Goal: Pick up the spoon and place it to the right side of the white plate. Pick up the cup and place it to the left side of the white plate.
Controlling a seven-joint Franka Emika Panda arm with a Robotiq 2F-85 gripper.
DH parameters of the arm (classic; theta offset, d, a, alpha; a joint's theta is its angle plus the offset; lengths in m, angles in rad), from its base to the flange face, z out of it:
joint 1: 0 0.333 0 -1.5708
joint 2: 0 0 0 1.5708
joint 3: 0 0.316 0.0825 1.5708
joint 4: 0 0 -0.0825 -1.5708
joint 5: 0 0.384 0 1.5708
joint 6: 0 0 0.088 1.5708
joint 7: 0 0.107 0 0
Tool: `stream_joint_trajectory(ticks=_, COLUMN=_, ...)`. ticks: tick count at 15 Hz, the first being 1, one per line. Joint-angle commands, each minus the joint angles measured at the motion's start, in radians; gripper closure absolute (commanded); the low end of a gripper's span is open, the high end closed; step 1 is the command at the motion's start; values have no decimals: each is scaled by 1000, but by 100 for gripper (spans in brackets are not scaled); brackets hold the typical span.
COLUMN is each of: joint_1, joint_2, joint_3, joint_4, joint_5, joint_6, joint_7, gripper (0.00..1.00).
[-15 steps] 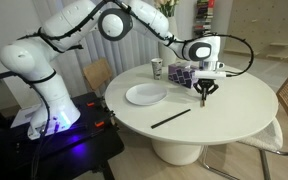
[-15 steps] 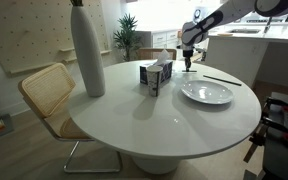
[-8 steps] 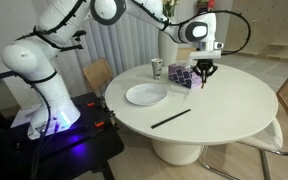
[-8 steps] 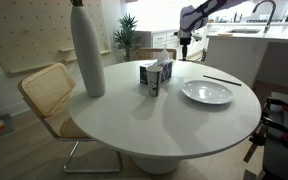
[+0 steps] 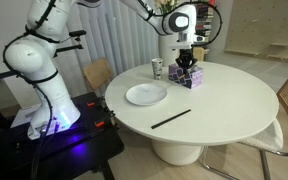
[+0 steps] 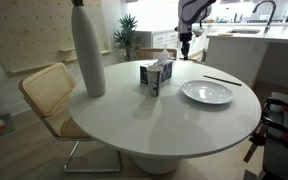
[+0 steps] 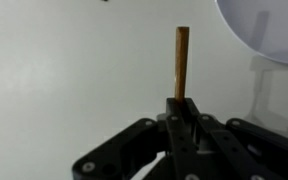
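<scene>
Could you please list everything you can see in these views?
Round white table: one, white, centre.
Round shallow white plate: one, white, on table near robot base.
Small white cylindrical cup with dark markings: one, white, beyond plate.
Purple patterned tissue box: one, purple, beside cup.
Long thin black stick: one, black, near table edge.
Tall white vase: one, white, on table.
Cane-backed chairs: two, tan, around table.
Potted plant: one, green, background.
Slim spoon: one, brownish in wrist view, in gripper.
White robot arm: one, white, reaching over table.
Black gripper: one, black, shut on spoon.
</scene>
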Motion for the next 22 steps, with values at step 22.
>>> stream_joint_trajectory(ticks=22, joint_1=-55, joint_2=-381, joint_3=-65, joint_4=-586, joint_5=67, joint_6=31, joint_7=189, gripper=97)
